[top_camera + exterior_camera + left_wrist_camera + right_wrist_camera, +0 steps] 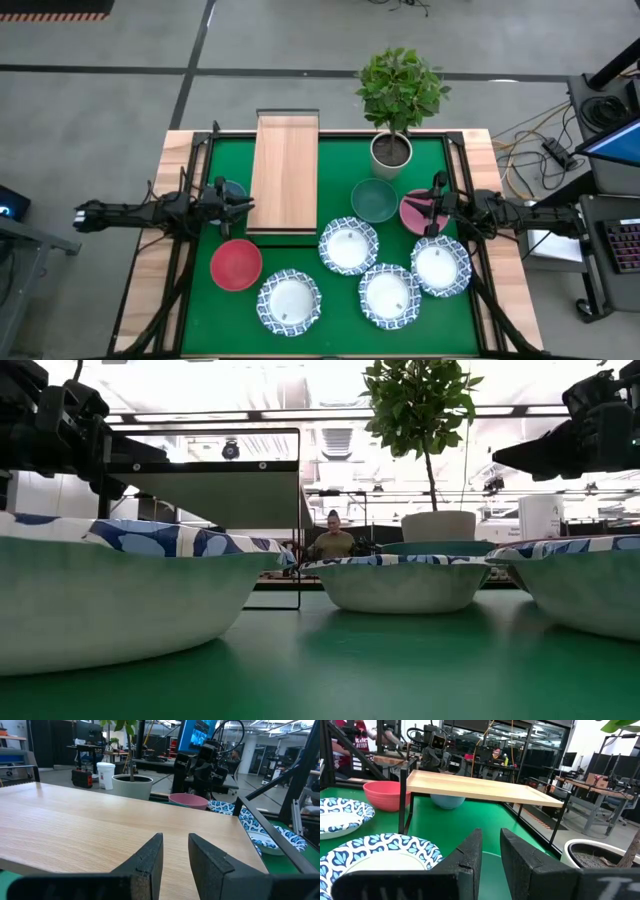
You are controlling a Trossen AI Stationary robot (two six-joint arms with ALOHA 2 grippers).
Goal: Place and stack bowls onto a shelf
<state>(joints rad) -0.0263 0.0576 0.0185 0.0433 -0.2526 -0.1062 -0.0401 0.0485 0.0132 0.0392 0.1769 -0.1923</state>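
The shelf (286, 172), a light-wood board on a black frame, stands on the green mat at the far left. Four white bowls with blue rims (348, 245) (289, 302) (389, 294) (440, 265) rest on the mat in front. The red bowl (236, 264), teal bowl (374, 199) and pink bowl (412, 214) sit there too, and a blue bowl (447, 801) sits just left of the shelf. My left gripper (175, 837) hovers level at the shelf's left edge. My right gripper (491, 832) hovers level over the pink bowl. Both show a narrow gap with nothing in it.
A potted plant (391, 150) in a white pot stands at the far right of the mat, beside the shelf's far end. Black frame rails (190, 190) run along both table sides. Bare mat (340, 165) lies between shelf and pot.
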